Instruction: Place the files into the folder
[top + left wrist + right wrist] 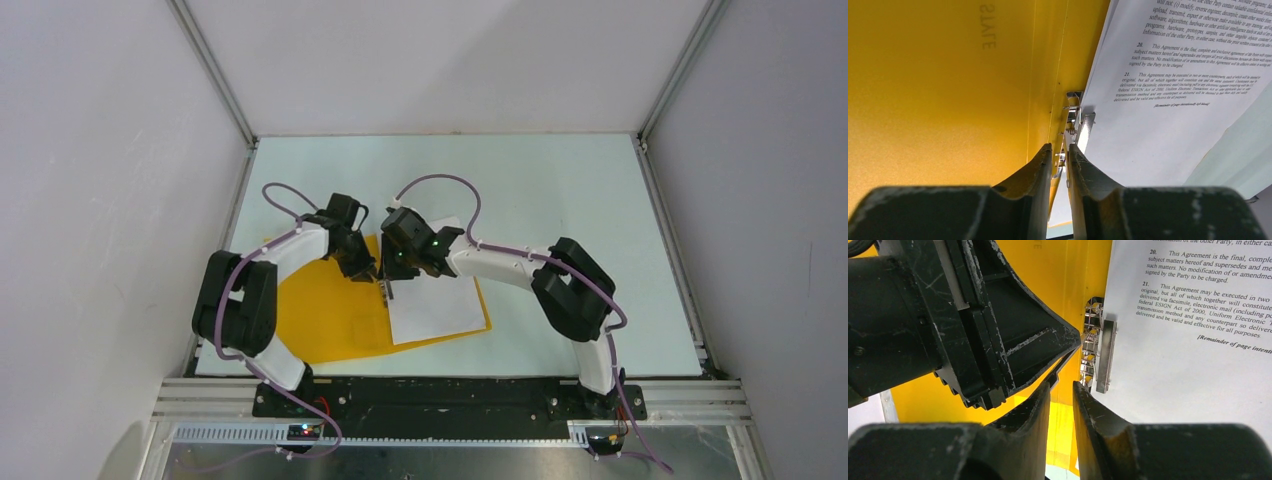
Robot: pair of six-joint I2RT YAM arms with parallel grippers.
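1. Folder [320, 320]: orange-yellow, lying open and flat on the table [560, 180], just ahead of the two arm bases. The left cover is bare.
2. Files [440, 300]: white sheets on the folder's right half, with their left edge along the spine. The top sheet carries small black print, and paragraphs numbered 20 and 21 are readable from both wrist views.
3. Clip [1105, 355]: metal, fixed at the spine. Its flat bar lies over the left edge of the top sheet, with wire springs just beside it. Whether the bar presses the paper cannot be told.
4. Left gripper [1060, 150]: over the spine, with its tip against the clip's springs. The jaws are nearly together and a sliver of clip metal shows in the gap. Whether that metal is pinched cannot be told.
5. Right gripper [1062, 387]: also over the spine, close beside the left gripper and near the clip. The jaws are a narrow slit apart. Only yellow folder shows between them, and nothing is held.
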